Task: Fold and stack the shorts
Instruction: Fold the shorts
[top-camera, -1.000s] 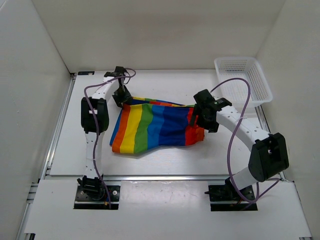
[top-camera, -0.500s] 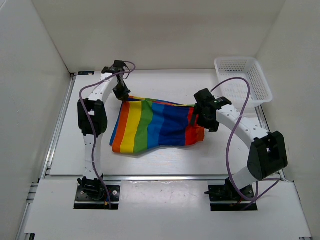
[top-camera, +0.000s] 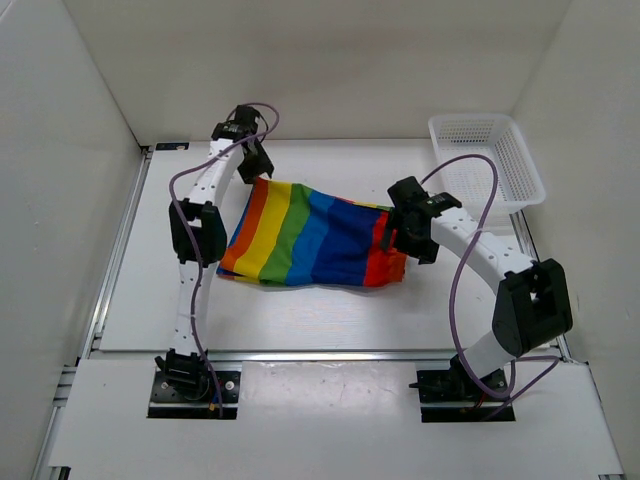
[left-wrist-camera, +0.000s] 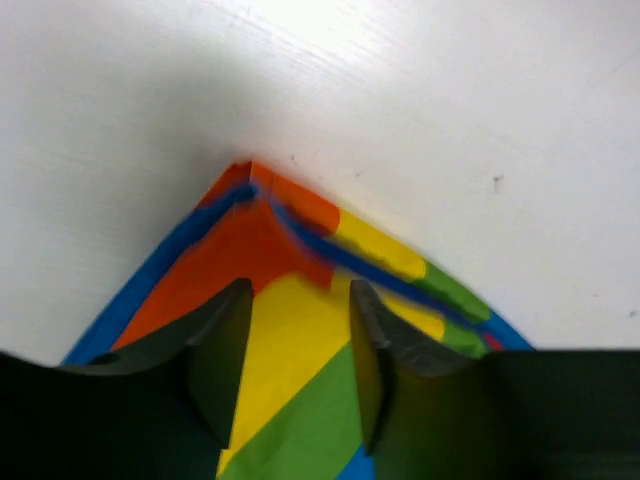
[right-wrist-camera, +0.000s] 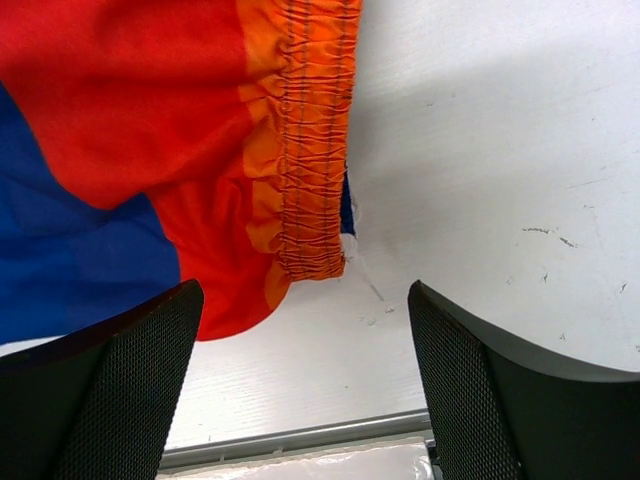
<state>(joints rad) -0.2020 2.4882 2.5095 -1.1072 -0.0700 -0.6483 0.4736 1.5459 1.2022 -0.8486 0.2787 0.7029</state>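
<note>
The rainbow-striped shorts (top-camera: 310, 238) lie spread on the white table, orange edge at the left and red waistband end at the right. My left gripper (top-camera: 256, 165) is half open at their far left corner. In the left wrist view the yellow and green cloth (left-wrist-camera: 300, 400) passes between the fingers (left-wrist-camera: 222, 350) and the orange corner pokes out past the tips. My right gripper (top-camera: 393, 236) hovers over the waistband end, open and empty. In the right wrist view (right-wrist-camera: 300, 380) it is just off the gathered orange waistband (right-wrist-camera: 310, 140), with a bit of white drawstring (right-wrist-camera: 350, 245) showing.
An empty white mesh basket (top-camera: 520, 160) stands at the far right corner. White walls close in the table on three sides. A metal rail (right-wrist-camera: 300, 435) runs along the table's edge near the right gripper.
My left gripper has moved away and slightly right, pulling the far left corner of the shorts with it. The cloth has stretched out and shifted. The right gripper has stayed in place.
</note>
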